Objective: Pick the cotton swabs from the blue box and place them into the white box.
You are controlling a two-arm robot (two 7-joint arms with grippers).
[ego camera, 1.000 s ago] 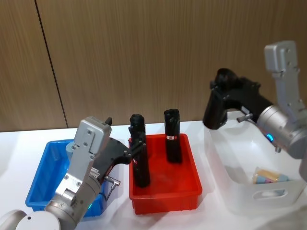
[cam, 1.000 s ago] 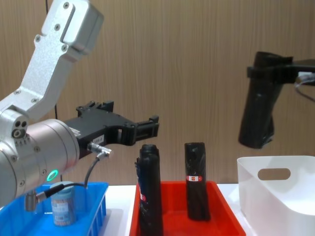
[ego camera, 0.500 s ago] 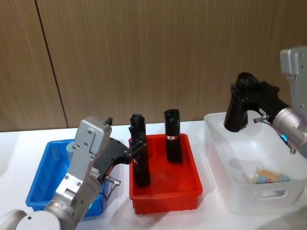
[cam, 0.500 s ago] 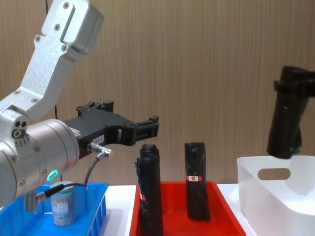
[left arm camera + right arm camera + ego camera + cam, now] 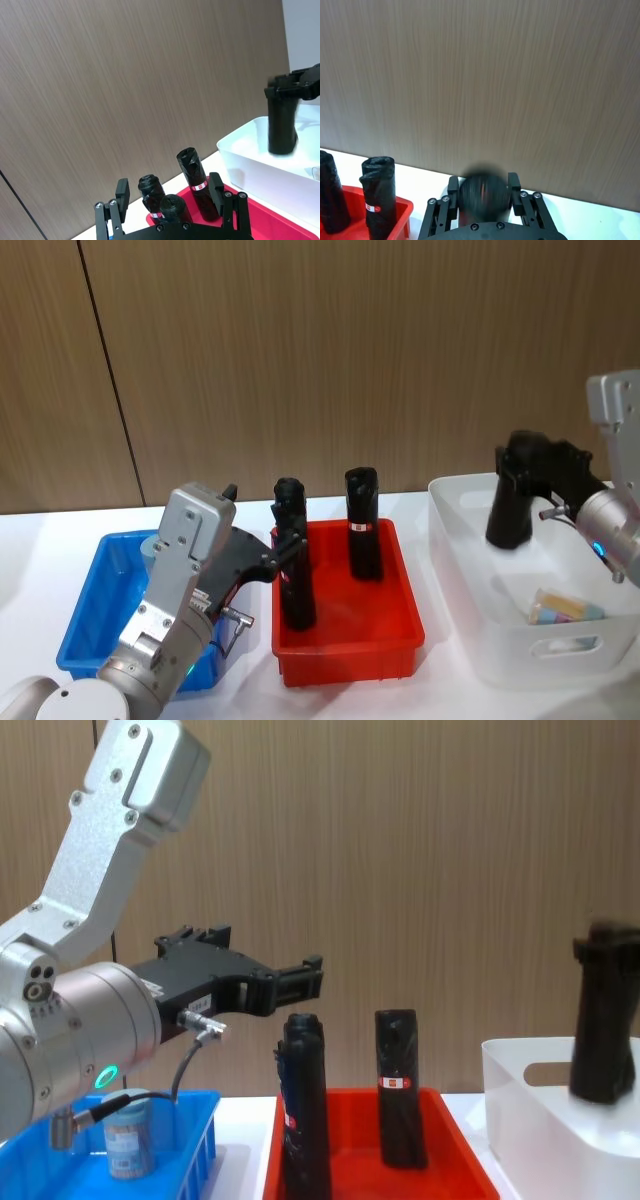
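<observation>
My right gripper (image 5: pixel 522 478) is shut on a black wrapped cylinder (image 5: pixel 508 512), held upright with its lower end inside the white box (image 5: pixel 520 655). From the right wrist view the cylinder's top (image 5: pixel 483 194) sits between the fingers. A cotton swab jar (image 5: pixel 565 608) lies in the white box. Another jar (image 5: pixel 128 1145) stands in the blue box (image 5: pixel 95 600), partly behind my left arm. My left gripper (image 5: pixel 285 550) hangs open and empty above the gap between the blue box and the red bin.
A red bin (image 5: pixel 350 645) sits between the two boxes with three tall black wrapped cylinders (image 5: pixel 292 575) (image 5: pixel 362 528) standing in it. A wooden wall runs close behind the white table.
My right gripper has carried the black cylinder to the right and down into the white box. The left arm has not moved.
</observation>
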